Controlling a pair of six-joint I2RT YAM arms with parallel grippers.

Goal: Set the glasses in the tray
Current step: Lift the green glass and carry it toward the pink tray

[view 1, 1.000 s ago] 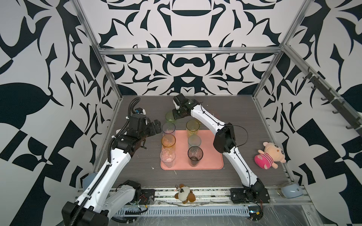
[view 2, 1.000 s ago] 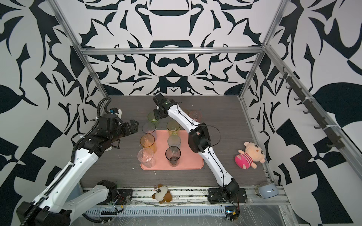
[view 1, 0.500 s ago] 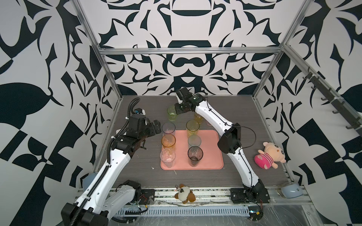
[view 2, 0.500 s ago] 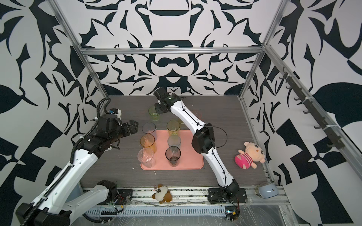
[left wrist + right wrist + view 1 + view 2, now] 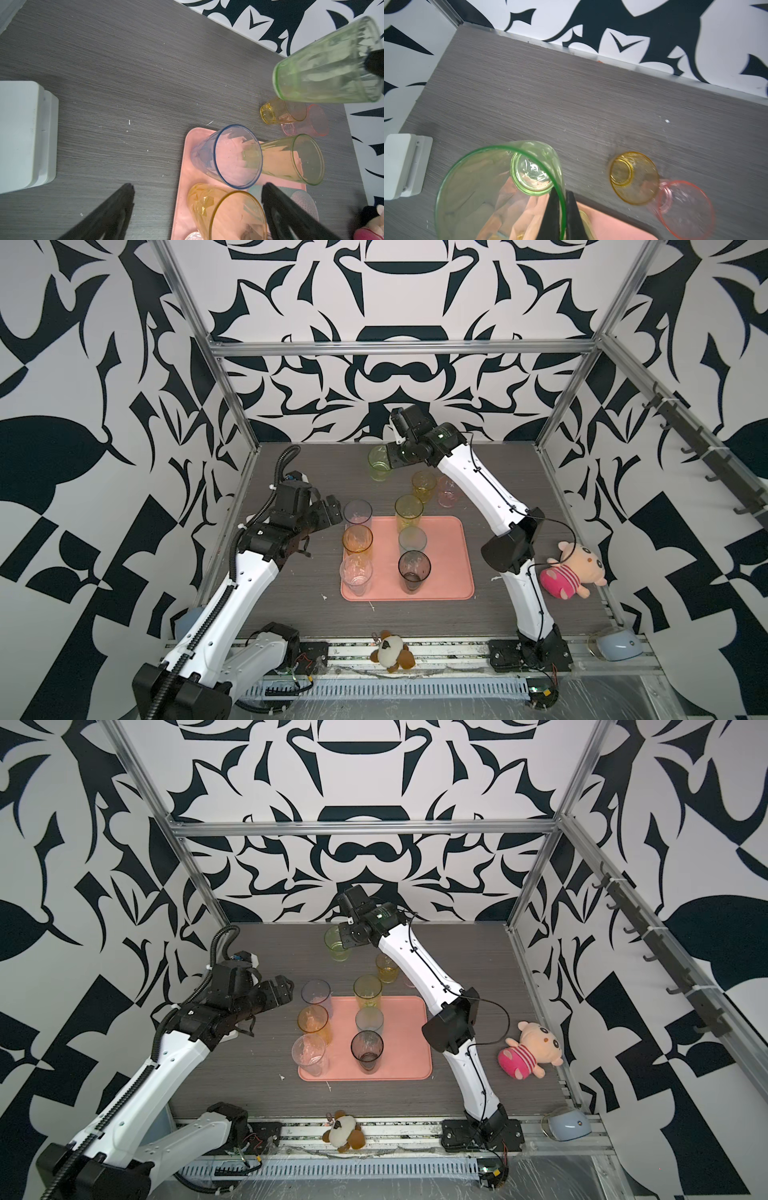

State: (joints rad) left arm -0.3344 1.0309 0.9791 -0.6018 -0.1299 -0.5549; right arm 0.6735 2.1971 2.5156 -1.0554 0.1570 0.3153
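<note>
Grey woodgrain counter (image 5: pixel 316 472) is carrying everything. Salmon-pink tray (image 5: pixel 451 556), flat with a low rim and rounded corners, is lying mid-counter, its right-hand third bare. Six glasses are standing upright in it, two rows of three. Blue-tinted tall glass (image 5: pixel 357 512), orange glass (image 5: pixel 357 540) and clear glass (image 5: pixel 355 576) are lining the left edge. Yellow-green tall glass (image 5: pixel 408 511), short teal glass (image 5: pixel 412 539) and smoky grey glass (image 5: pixel 414 570) are standing beside them. Green tall glass (image 5: pixel 379 464) is hanging tilted beyond the tray's far edge, seemingly clear of the counter. Short yellow glass (image 5: pixel 424 485) and short pink glass (image 5: pixel 448 492) are sitting just beside each other on the counter behind the tray. Right fingers (image 5: pixel 556 218) are pinching the green tall glass's wall at the rim, clamped tight, one inside, one outside. Left fingers (image 5: pixel 116 209) are hovering spread wide, gripping nothing, near the tray's far left corner.
</note>
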